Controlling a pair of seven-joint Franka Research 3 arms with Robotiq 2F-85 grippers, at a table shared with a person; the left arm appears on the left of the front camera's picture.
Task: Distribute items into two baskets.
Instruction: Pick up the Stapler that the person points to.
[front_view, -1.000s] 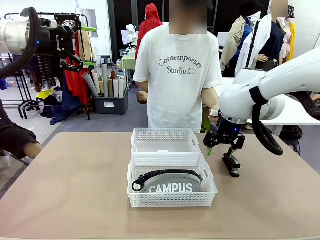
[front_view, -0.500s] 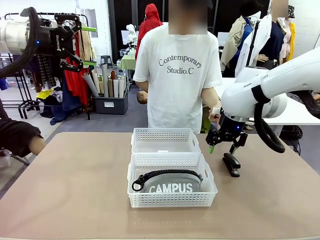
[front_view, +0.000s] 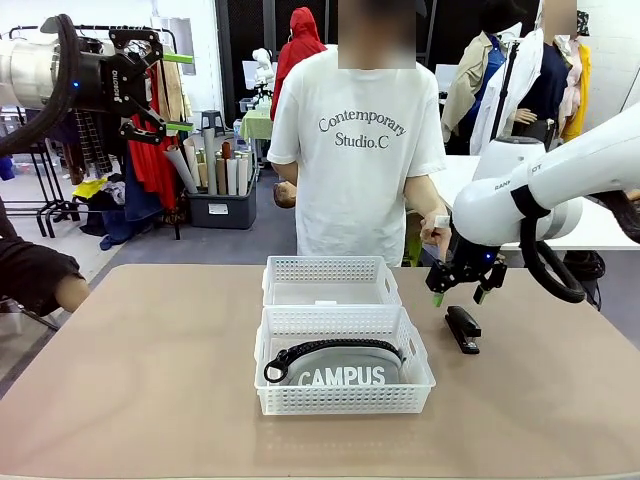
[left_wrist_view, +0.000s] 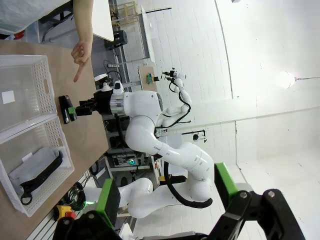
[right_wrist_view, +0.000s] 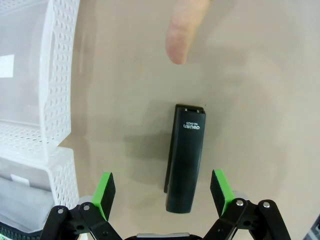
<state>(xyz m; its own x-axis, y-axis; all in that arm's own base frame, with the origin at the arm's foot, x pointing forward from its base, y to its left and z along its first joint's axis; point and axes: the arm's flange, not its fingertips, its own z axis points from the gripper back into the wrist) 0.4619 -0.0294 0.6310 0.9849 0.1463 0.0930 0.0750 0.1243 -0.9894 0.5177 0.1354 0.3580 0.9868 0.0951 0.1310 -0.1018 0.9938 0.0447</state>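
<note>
Just ahead of the right pincer (right_wrist_view: 162, 192), the slim black stapler (right_wrist_view: 186, 157) looks like smooth satin plastic, lying on a matt, smooth tan worktop (right_wrist_view: 260, 100). Beside the pincer, two white lattice baskets (front_view: 345, 400) show faintly glossy moulded plastic; one holds a matt grey woven-cloth pouch (front_view: 340, 362).

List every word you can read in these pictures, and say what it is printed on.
"CAMPUS": white letters on the grey pouch in the near basket.
"Contemporary Studio.C": on the person's white T-shirt.
Print on the black stapler: "deli", plus a small model line.
Lettering on the right arm: partly hidden, unreadable.
</note>
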